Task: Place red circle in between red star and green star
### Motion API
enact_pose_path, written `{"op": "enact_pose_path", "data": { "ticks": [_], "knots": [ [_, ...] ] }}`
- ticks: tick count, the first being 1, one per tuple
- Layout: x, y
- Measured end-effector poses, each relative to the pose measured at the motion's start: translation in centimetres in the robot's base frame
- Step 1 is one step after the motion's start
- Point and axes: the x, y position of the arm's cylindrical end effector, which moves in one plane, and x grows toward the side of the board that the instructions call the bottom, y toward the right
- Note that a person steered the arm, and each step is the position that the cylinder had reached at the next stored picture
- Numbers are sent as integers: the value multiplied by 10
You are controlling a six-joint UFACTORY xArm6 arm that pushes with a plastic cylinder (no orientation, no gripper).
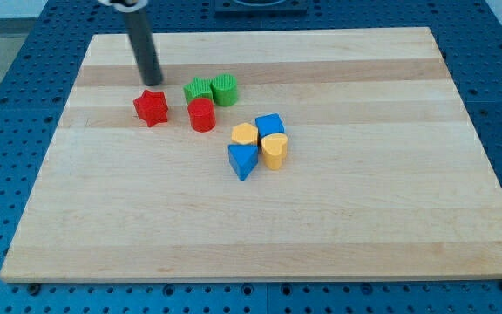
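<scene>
The red circle stands on the wooden board, just below the green star and touching it or nearly so. The red star lies to the circle's left, with a small gap between them. My tip rests on the board just above the red star, to the left of the green star. The rod rises from it toward the view's top left.
A green circle touches the green star's right side. A cluster sits lower right of the red circle: yellow hexagon, blue cube, yellow block, blue triangle. The wooden board lies on a blue pegboard.
</scene>
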Motion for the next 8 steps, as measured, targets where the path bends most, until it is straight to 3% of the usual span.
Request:
{"op": "enact_pose_path", "data": {
  "ticks": [1,3,5,8],
  "knots": [
    [21,-38],
    [140,-7],
    [137,128],
    [108,141]
  ]
}}
